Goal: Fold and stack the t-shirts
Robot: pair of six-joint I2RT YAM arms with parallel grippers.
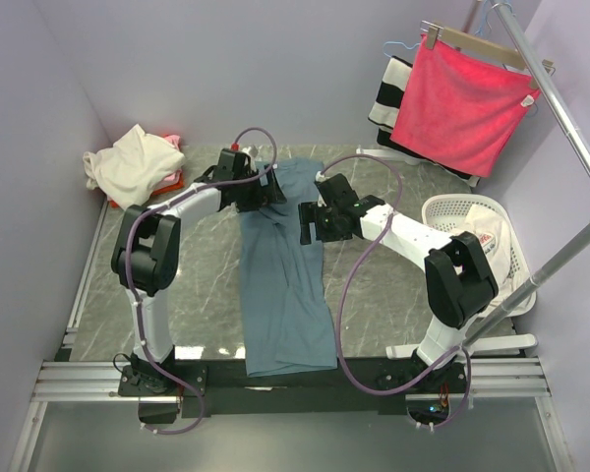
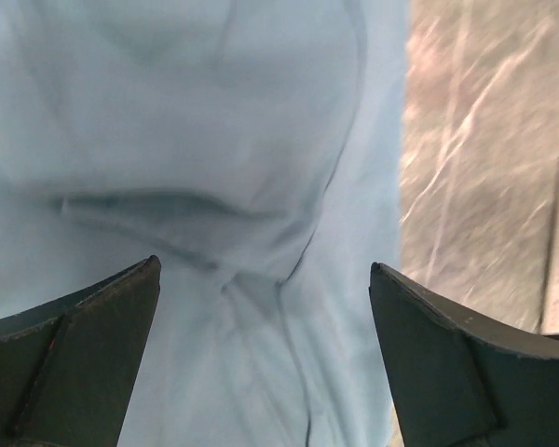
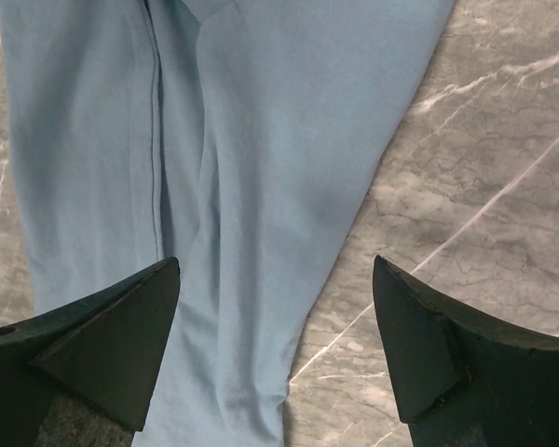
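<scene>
- The left gripper [image 2: 264,270] is seen with its jaws spread wide; nothing is held between them. It hangs over the far end of the blue shirt [image 2: 214,140], where the cloth is bunched into folds. Contact between the fingers and the cloth cannot be told.
- The right gripper [image 3: 275,265] is likewise released, its jaws wide and empty. It is placed over the right edge of the blue shirt [image 3: 261,140], with one finger above cloth and the other above bare table [image 3: 484,140].
- In the top view the left gripper [image 1: 259,189] and right gripper [image 1: 311,218] are found near each other at the far part of the blue shirt [image 1: 285,285].
- One blue shirt is counted. It lies as a long strip down the middle of the table [image 1: 197,295], from the far side to the near edge between the arm bases.
- One cream shirt [image 1: 133,162] is heaped at the far left corner, on top of a red cloth [image 1: 169,181] of which little is shown.
- One basket [image 1: 519,264] stands at the right, with a white cloth [image 1: 477,228] inside it.
- One pink-red towel [image 1: 462,103] is hung from a hanger [image 1: 477,41] at the far right, in front of a striped cloth [image 1: 387,96].
- A slanted rail [image 1: 560,113] passes to the right of the towel and in front of the basket.
- Two purple cables [image 1: 359,275] are looped along the arms.
</scene>
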